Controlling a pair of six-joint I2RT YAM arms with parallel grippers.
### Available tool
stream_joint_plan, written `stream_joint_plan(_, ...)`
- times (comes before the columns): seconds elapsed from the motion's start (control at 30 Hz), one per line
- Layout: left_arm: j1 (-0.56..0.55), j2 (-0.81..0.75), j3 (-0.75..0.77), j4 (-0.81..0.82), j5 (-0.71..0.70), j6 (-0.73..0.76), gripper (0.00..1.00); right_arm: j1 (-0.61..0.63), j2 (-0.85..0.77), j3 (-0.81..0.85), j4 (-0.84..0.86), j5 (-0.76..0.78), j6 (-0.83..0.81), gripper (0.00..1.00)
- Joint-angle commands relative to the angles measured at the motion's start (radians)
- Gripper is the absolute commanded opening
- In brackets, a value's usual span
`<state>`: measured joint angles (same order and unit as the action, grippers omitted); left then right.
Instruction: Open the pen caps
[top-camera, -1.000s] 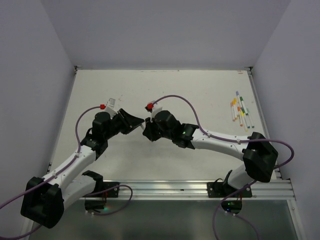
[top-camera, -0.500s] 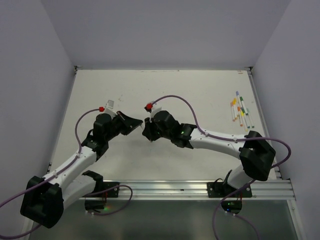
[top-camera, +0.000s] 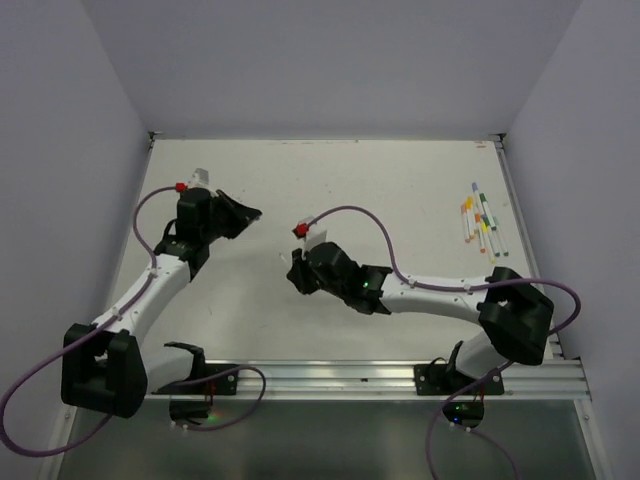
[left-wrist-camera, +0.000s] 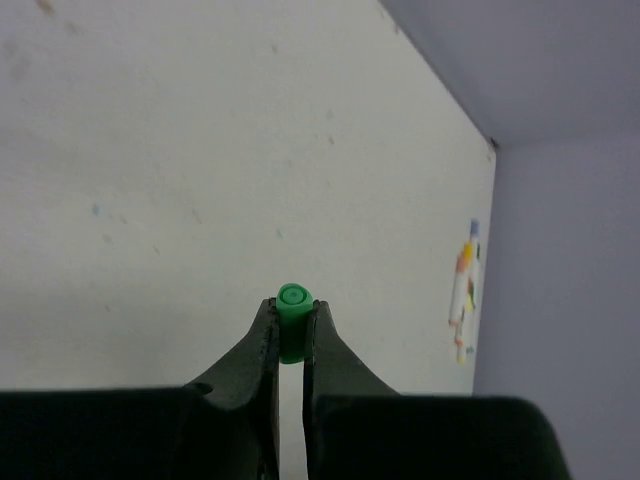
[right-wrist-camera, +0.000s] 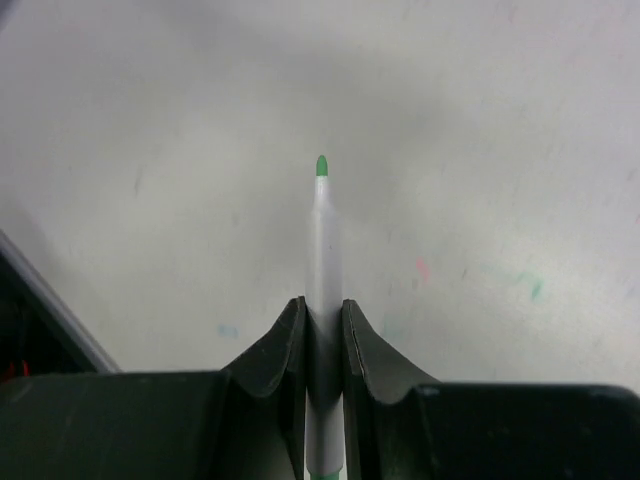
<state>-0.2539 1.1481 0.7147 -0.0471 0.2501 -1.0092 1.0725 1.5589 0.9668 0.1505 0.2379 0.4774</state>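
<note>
Currently, a green pen cap (left-wrist-camera: 293, 298) is clamped between the fingertips of the left end effector (left-wrist-camera: 292, 310), over the surface (left-wrist-camera: 150, 150). A white pen (right-wrist-camera: 321, 220), its green tip bared, is gripped by the right end effector (right-wrist-camera: 322, 303), well apart from the cap. Other pens (top-camera: 480, 222) are seen grouped near the surface's far right edge

Smooth, faintly glossy green plastic on the cap (left-wrist-camera: 293, 322). Satin white plastic along the pen (right-wrist-camera: 324, 250). Matt black plastic for the left fingers (left-wrist-camera: 257, 352), slightly sheened at the edges. Dull off-white table (top-camera: 380, 190), finely speckled and stained. Ribbed bare metal rail (top-camera: 400, 376).
</note>
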Motion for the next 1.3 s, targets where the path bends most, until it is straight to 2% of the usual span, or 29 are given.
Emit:
stream_joint_plan(0.0, 0.139, 0.054, 0.149, 0.107, -0.256, 0.145, 0.00, 0.098, -0.071, -0.109, -0.164, -0.045, 0.039, 0.00)
stream_joint_plan(0.1, 0.150, 0.087, 0.198, 0.072, -0.255, 0.205, 0.00, 0.132, -0.106, -0.126, -0.190, -0.025, 0.038, 0.00)
stream_joint_plan(0.2, 0.160, 0.058, 0.186, 0.073, -0.227, 0.216, 0.00, 0.141, -0.144, -0.142, -0.192, 0.012, 0.040, 0.00)
stream_joint_plan(0.3, 0.159, 0.029, 0.175, 0.049, -0.186, 0.260, 0.00, 0.104, -0.131, -0.105, -0.235, 0.031, 0.006, 0.00)
stream_joint_plan(0.37, 0.159, 0.015, 0.172, -0.048, -0.170, 0.311, 0.00, 0.029, -0.112, -0.067, -0.232, 0.002, -0.008, 0.00)
stream_joint_plan(0.47, 0.159, -0.051, 0.087, -0.100, -0.166, 0.348, 0.00, -0.139, -0.030, 0.016, -0.220, -0.127, -0.032, 0.00)
stream_joint_plan(0.53, 0.159, -0.083, 0.031, -0.089, -0.137, 0.354, 0.00, -0.198, 0.083, 0.153, -0.268, -0.111, -0.084, 0.00)
stream_joint_plan(0.7, 0.159, -0.102, -0.106, -0.068, -0.084, 0.322, 0.00, -0.250, 0.332, 0.461, -0.361, -0.105, -0.230, 0.00)
stream_joint_plan(0.8, 0.159, -0.068, -0.129, -0.050, -0.069, 0.320, 0.00, -0.272, 0.472, 0.616, -0.362, -0.118, -0.313, 0.00)
stream_joint_plan(0.93, 0.159, -0.021, -0.123, -0.036, -0.066, 0.324, 0.00, -0.305, 0.619, 0.798, -0.385, -0.153, -0.323, 0.00)
stream_joint_plan(1.27, 0.160, 0.172, -0.110, 0.030, -0.078, 0.316, 0.00, -0.325, 0.791, 0.946, -0.396, -0.167, -0.312, 0.01)
